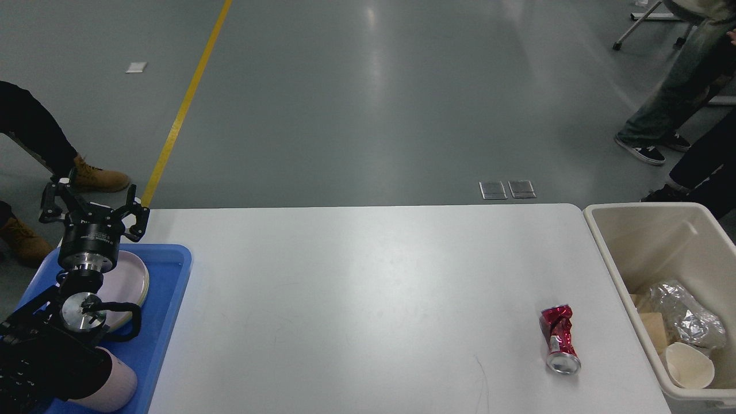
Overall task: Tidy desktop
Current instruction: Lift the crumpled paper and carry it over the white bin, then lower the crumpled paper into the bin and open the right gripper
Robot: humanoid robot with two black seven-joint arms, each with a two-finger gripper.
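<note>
The white desktop (356,287) fills the middle of the head view. A crushed red can (559,339) lies on it near the right front. My left gripper (92,202) is open and empty, raised above the far end of the blue tray (167,299) at the left. My right gripper and the brown crumpled paper it held are out of view.
The blue tray holds a pale pink plate (127,283) and a pink cup (112,385). A cream-white bin (644,230) at the table's right edge holds foil, a paper cup and brown paper. People's legs stand on the floor at the far left and far right.
</note>
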